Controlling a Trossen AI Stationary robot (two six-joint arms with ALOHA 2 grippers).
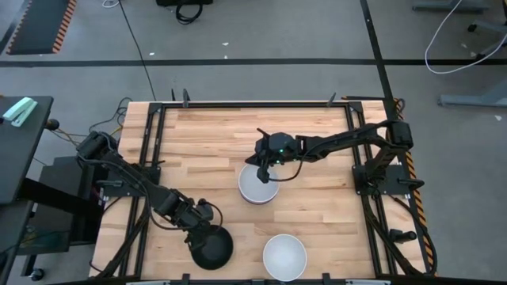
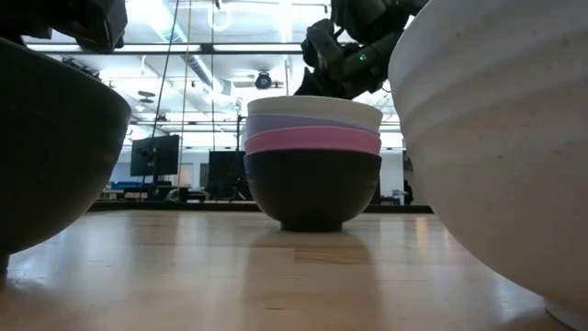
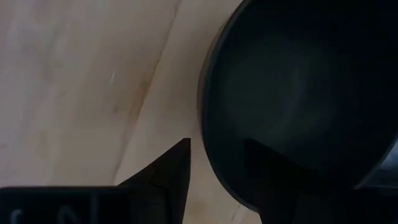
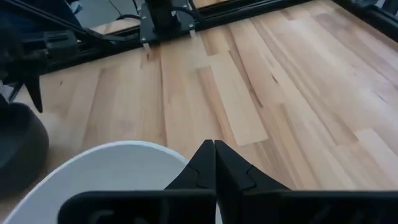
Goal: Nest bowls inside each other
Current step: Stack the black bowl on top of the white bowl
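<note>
Nearest the front edge of the light wooden butcher-block table [image 1: 317,214], a loose ridged round white bowl [image 1: 284,256] is seen standing alone, untouched by either arm, and is judged still to be nested. Just to its left, a loose round black bowl [image 1: 212,247] is straddled at its rim by the left gripper [image 1: 200,231]: in the left wrist view the fingers [image 3: 171,171] are parted, one outside the wall and one over the dark hollow, so a rim pinch is apparently being prepared; the jaws are not yet closed and nothing is held. The rim grip is judged sensible, since the smooth curved wall offers no other purchase. Farther back, near the table's middle, a stack of four bowls [image 2: 313,156] is recorded in the low view: black at the bottom, then pink, lavender-blue and white on top, seated squarely. Over the stack's far rim the right gripper [image 1: 263,168] is held, its fingers pressed together with nothing between them, as the right wrist view shows above the top white bowl [image 4: 106,171]. Four of six bowls are thus judged nested; two remain. The black bowl must be lifted clear and centred before release, or the stack may be tipped.
</note>
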